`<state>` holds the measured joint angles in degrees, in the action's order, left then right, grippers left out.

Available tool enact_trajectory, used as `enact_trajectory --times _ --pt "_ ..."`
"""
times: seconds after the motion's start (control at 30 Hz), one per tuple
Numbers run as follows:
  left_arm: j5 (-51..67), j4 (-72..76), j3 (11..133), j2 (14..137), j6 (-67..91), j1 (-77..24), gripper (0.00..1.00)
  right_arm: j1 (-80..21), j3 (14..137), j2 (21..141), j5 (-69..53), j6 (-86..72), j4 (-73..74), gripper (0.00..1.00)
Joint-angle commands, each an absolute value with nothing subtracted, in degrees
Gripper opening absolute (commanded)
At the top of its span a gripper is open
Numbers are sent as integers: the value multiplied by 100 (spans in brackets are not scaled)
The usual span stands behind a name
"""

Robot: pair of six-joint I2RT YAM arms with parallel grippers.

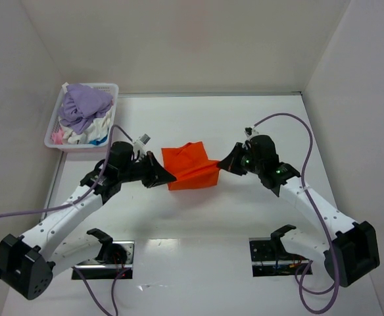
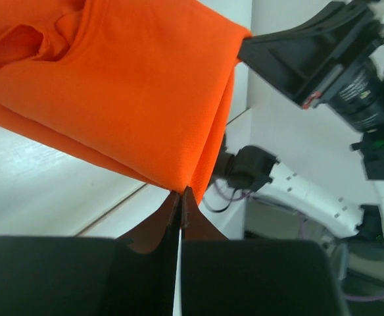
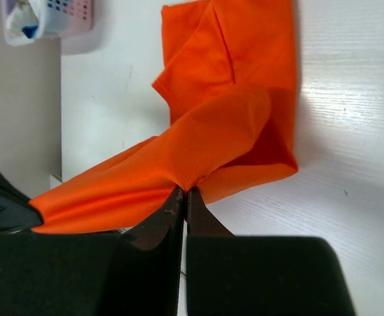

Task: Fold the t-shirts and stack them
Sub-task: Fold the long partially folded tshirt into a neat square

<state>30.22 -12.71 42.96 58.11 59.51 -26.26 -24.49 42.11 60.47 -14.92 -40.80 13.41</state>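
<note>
An orange t-shirt (image 1: 191,166), partly folded, is held between the two arms at the table's middle, its far part resting on the table. My left gripper (image 1: 171,176) is shut on its left near corner; in the left wrist view the cloth (image 2: 133,85) fans out from the pinched tips (image 2: 181,195). My right gripper (image 1: 221,166) is shut on the right near corner; in the right wrist view the shirt (image 3: 225,125) hangs from the tips (image 3: 183,191) and lies folded on the table beyond.
A white lattice basket (image 1: 56,129) at the back left holds a lilac garment (image 1: 85,104) and other pale clothes; it also shows in the right wrist view (image 3: 47,20). White walls enclose the table on three sides. Two black mounts sit at the near edge.
</note>
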Motion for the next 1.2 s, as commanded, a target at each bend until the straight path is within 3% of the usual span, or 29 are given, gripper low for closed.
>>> enact_trajectory --times 0.0,0.53,0.87,1.17 --pt "2700 -984 4034 5257 7012 -2637 0 -2382 4420 6449 -994 -3833 1169 0" --pt "1002 -1214 3744 5062 8235 -2259 0 -2382 5563 8305 -817 -3507 800 0" --pt "1002 -923 4025 6906 7849 -1951 0 -2382 6125 9333 -870 -3454 624 0" --pt "640 -730 4298 7356 7787 -1469 0 -2330 6679 9966 -932 -3340 571 0"
